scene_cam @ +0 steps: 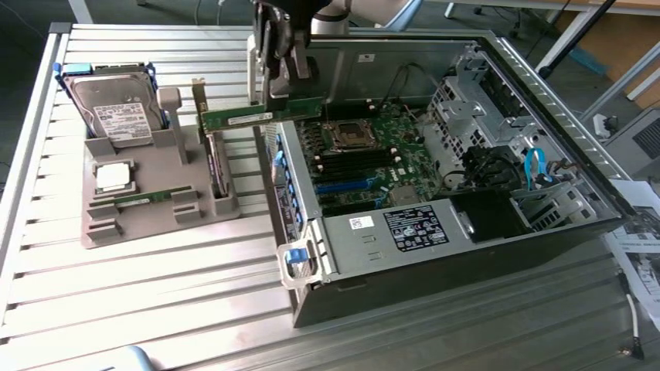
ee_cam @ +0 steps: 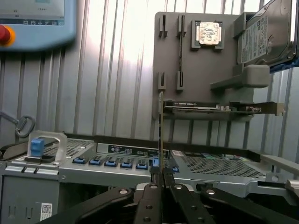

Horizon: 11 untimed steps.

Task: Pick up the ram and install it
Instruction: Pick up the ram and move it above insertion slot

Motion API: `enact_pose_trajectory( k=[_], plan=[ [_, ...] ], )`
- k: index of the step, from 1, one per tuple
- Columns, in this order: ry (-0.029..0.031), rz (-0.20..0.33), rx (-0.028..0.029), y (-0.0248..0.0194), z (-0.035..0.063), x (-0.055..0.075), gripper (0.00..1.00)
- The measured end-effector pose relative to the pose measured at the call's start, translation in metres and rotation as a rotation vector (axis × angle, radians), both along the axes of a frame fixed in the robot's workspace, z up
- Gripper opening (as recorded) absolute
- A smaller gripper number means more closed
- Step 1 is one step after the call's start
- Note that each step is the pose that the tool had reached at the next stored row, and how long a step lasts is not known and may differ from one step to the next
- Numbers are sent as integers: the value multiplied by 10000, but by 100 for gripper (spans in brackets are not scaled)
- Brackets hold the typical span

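The ram (scene_cam: pixel 247 117) is a narrow green stick held level in the air, and my gripper (scene_cam: pixel 278 104) is shut on it near its middle. It hangs over the gap between the grey parts holder (scene_cam: pixel 154 220) and the open computer case (scene_cam: pixel 433 255), just above the case's near wall. In the wrist view the ram (ee_cam: pixel 161 130) shows edge-on, rising from between my shut fingertips (ee_cam: pixel 162 175). The motherboard's black memory slots (scene_cam: pixel 345 162) lie inside the case below the processor socket (scene_cam: pixel 345 135). A second green stick (scene_cam: pixel 139 199) lies in the holder.
The holder also carries a hard drive (scene_cam: pixel 119 108), a square silver processor chip (scene_cam: pixel 113 176) and an expansion card (scene_cam: pixel 216 166) standing on edge with its metal bracket (scene_cam: pixel 198 93) upward. Papers (scene_cam: pixel 639 247) lie at the exterior view's right. A teach pendant (ee_cam: pixel 32 23) rests on the slatted table.
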<state>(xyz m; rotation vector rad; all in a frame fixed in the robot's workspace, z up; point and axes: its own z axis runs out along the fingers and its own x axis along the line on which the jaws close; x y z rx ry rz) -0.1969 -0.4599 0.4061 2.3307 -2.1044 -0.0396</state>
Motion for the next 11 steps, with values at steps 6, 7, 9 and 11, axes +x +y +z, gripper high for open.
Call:
enact_pose_trajectory(
  k=[6,7,9,11],
  plan=[
    [0,0,-1,0,0,151,12],
    [1,0,0,0,0,175,12],
    [1,0,-1,0,1,228,12],
    [1,0,0,0,0,277,12]
  ],
)
